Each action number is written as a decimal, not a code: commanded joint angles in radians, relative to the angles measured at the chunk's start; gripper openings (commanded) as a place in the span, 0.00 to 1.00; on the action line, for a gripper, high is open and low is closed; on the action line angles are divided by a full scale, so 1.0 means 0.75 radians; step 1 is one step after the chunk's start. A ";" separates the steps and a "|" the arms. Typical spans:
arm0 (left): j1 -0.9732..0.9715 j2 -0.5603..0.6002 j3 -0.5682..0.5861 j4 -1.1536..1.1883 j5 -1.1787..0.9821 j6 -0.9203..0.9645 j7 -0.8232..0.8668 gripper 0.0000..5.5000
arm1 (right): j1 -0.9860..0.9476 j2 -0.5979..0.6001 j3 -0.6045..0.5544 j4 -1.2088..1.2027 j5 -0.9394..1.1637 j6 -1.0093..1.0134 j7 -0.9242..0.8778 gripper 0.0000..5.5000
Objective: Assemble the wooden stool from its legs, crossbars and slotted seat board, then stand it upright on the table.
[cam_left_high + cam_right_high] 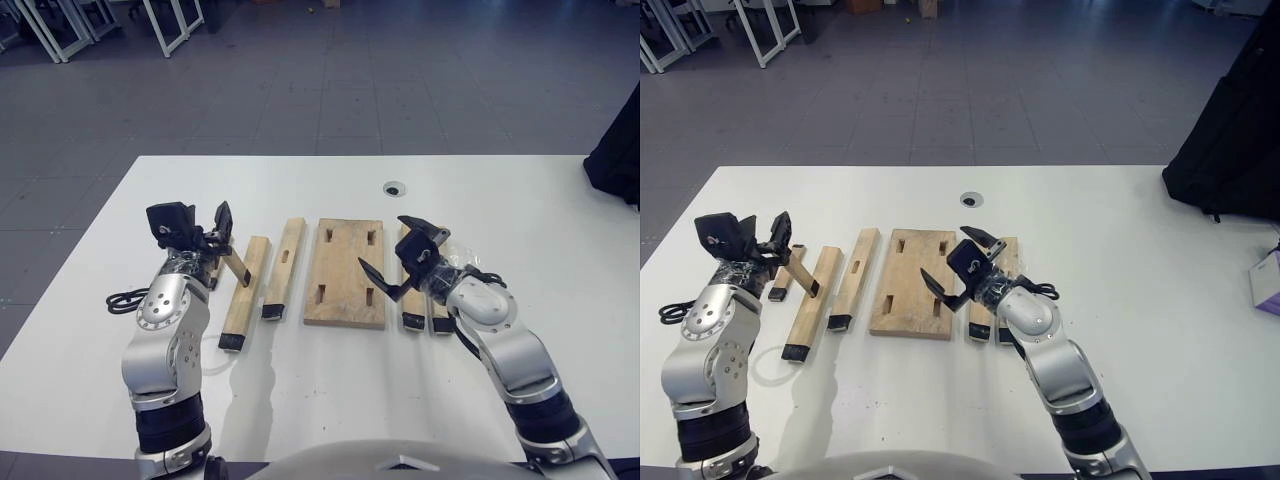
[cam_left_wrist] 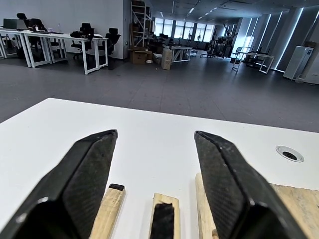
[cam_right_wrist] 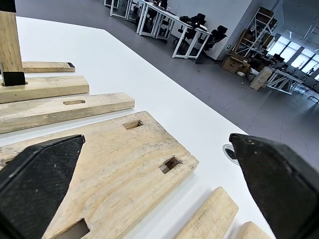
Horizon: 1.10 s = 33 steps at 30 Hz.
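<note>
At left centre a black cable [image 1: 125,299] loops out over the white table [image 1: 520,210]. The left gripper [image 1: 197,226] gapes empty beside a leg [image 1: 246,290]. Mid-frame, the seat board [image 1: 346,272] lies flat. The right gripper [image 1: 381,243] is spread wide and empty at its right edge. Grey tiled floor [image 1: 400,70] fills the top.
</note>
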<state>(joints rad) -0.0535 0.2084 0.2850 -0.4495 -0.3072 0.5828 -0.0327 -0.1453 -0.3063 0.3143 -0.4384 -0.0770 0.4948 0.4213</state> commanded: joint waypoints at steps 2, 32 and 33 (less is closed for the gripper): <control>-0.014 0.020 -0.016 -0.017 0.027 -0.004 0.002 0.52 | -0.030 0.013 0.002 0.016 -0.005 -0.002 -0.003 0.98; -0.130 -0.074 -0.045 0.586 -0.058 -0.377 -0.144 0.52 | -0.121 0.006 -0.018 0.105 0.018 0.001 0.098 0.98; -0.153 -0.064 -0.043 0.571 -0.062 -0.370 -0.139 0.52 | -0.117 0.012 -0.013 0.103 0.016 0.000 0.095 0.98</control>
<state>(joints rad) -0.1992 0.1757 0.2765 -0.0852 -0.3551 0.2271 -0.1435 -0.2228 -0.2957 0.3003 -0.3603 -0.0727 0.4877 0.4904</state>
